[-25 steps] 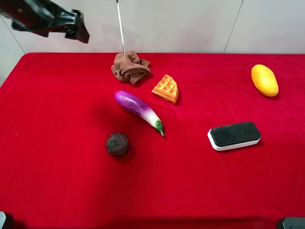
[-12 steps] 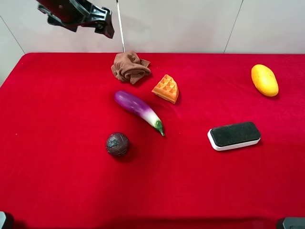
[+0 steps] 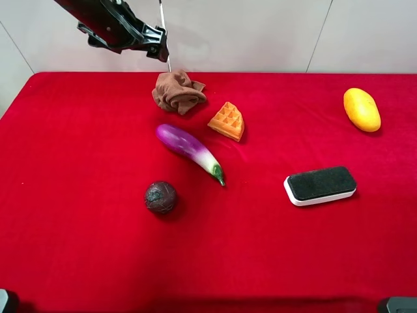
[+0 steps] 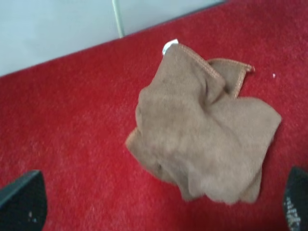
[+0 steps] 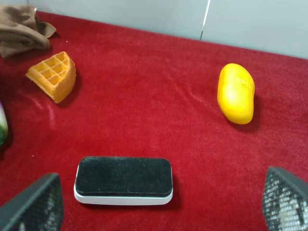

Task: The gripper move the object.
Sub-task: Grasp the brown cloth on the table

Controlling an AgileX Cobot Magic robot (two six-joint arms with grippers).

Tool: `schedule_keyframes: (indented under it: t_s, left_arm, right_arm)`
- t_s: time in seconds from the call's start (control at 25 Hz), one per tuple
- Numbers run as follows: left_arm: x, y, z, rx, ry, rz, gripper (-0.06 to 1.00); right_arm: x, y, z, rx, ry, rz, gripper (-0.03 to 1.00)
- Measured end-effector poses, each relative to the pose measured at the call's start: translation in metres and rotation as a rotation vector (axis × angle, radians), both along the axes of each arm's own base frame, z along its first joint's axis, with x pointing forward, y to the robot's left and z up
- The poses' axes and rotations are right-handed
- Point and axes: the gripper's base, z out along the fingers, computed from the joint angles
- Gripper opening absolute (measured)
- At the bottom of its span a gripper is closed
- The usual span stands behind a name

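A crumpled brown cloth (image 3: 178,92) lies at the back of the red table (image 3: 78,248). My left gripper (image 3: 156,47) hangs in the air just left of and above it, open and empty. In the left wrist view the cloth (image 4: 207,139) lies between the spread fingertips (image 4: 21,202) of the left gripper (image 4: 159,207). My right gripper (image 5: 159,202) is open and empty; its view shows a black eraser with a white base (image 5: 123,180) just ahead, a yellow mango (image 5: 236,94) and a waffle wedge (image 5: 54,76).
A purple eggplant (image 3: 189,148), a dark ball (image 3: 160,197), the waffle wedge (image 3: 227,120), the eraser (image 3: 320,185) and the mango (image 3: 361,109) lie spread over the table. A white wall (image 3: 247,32) stands behind the table.
My left gripper has moved right along the back edge, from the far left corner to just beside the brown cloth. Nothing on the table has moved.
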Motion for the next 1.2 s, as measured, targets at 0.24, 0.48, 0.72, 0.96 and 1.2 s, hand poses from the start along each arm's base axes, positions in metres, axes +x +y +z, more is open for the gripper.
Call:
schedule_keyframes:
  t_s: [0.24, 0.48, 0.72, 0.96, 1.2]
  left_arm:
    - [0.008, -0.008, -0.015, -0.007, -0.017, -0.010, 0.98]
    - [0.013, -0.016, -0.033, -0.009, -0.022, -0.022, 0.98]
    - [0.014, -0.021, -0.046, -0.003, -0.006, -0.033, 0.98]
    - [0.016, -0.024, -0.066, 0.012, 0.030, -0.036, 0.98]
    - [0.017, -0.024, -0.075, 0.016, 0.038, -0.036, 0.98]
  right_arm:
    - [0.000, 0.000, 0.000, 0.000, 0.000, 0.000, 0.63]
    - [0.000, 0.000, 0.000, 0.000, 0.000, 0.000, 0.63]
    - [0.000, 0.000, 0.000, 0.002, 0.000, 0.001, 0.63]
    - [0.000, 0.001, 0.000, 0.006, 0.000, 0.004, 0.63]
    - [0.000, 0.001, 0.000, 0.007, 0.000, 0.005, 0.63]
